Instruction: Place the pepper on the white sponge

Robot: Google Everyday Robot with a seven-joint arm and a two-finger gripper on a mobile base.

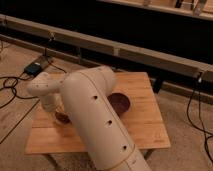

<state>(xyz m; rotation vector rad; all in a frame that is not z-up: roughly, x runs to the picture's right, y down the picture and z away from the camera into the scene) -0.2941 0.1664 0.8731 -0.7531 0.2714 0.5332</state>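
Observation:
My arm reaches from the lower right across the wooden table [145, 125], and its big white link hides the middle of it. The wrist bends down at the table's left side, and the gripper [60, 114] hangs low over the wood there, mostly hidden by the wrist. A small dark red-brown shape, which looks like the pepper [63, 118], shows right under the gripper. I cannot tell whether it is held or lying on the table. The white sponge is out of view, possibly behind the arm.
A purple bowl [120, 103] stands on the table right of the arm. Cables [12, 82] and a small box [35, 66] lie on the floor at left. A long rail [150, 55] runs behind the table. Another cable [192, 107] lies at right.

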